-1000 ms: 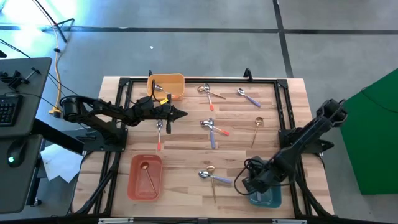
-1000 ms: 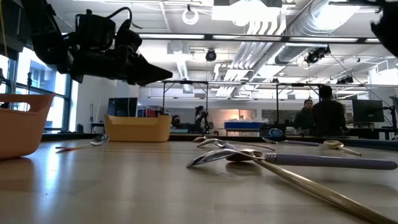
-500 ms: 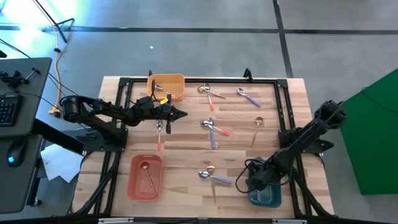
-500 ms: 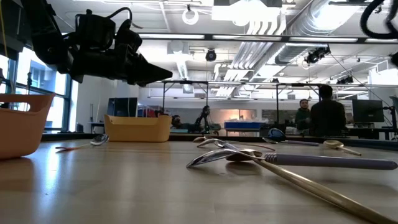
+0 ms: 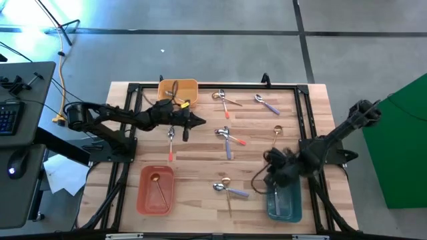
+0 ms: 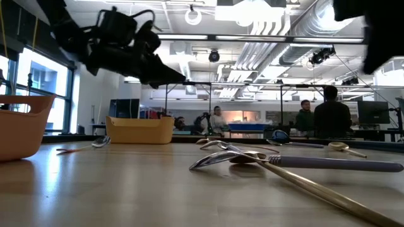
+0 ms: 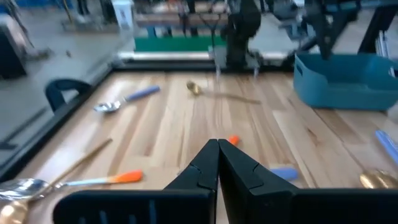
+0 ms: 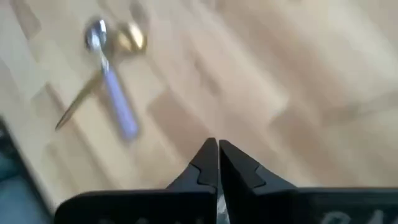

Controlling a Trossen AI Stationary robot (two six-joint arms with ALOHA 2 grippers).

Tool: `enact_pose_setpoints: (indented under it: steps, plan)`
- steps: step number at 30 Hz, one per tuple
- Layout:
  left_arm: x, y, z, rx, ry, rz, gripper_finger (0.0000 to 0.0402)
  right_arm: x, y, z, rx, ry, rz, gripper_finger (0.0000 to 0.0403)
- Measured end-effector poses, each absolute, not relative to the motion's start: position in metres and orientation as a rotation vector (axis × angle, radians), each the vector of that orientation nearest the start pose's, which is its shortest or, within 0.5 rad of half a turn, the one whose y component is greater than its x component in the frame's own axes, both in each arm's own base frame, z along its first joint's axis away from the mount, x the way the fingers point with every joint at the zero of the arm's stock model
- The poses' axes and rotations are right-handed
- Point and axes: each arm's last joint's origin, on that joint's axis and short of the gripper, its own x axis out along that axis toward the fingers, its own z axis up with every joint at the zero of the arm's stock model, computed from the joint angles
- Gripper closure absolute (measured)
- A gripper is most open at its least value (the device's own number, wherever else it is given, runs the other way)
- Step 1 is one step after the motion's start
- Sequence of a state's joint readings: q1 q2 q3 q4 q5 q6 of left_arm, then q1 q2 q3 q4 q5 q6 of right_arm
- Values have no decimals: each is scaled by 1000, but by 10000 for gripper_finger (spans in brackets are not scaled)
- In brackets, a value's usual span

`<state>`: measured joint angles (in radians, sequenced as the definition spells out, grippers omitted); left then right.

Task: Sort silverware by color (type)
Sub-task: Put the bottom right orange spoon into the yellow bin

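So left fingers (image 5: 197, 122) are pinched closed, empty, above the counter (image 5: 200, 150); right fingers (image 5: 269, 165) closed too, by the teal bin (image 5: 285, 208).

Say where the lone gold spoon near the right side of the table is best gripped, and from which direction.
Grip the gold spoon at mid-handle, coming straight down from above. It lies flat and alone on the wood, bowl toward the far edge, its thin handle running back toward the near side, so fingers should straddle the handle crosswise. The right hand is closest, probably the better choice.
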<state>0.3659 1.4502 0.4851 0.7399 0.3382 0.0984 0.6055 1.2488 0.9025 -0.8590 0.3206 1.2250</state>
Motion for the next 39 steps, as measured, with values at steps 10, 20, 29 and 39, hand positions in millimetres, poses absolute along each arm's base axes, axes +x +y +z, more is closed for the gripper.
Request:
enact_pose_setpoints:
  steps: [10,20,29,39]
  plan:
    - [280,74,195,20,382,-118,401,207,41,187,313,651,-192,403]
    - [297,50,200,-24,474,-153,401,207,-23,181,58,267,-225,403]
    - [332,59,186,-36,563,-133,386,195,-32,165,12,273,-217,403]
    - [365,84,162,-24,721,-122,288,174,-26,146,5,169,-212,403]
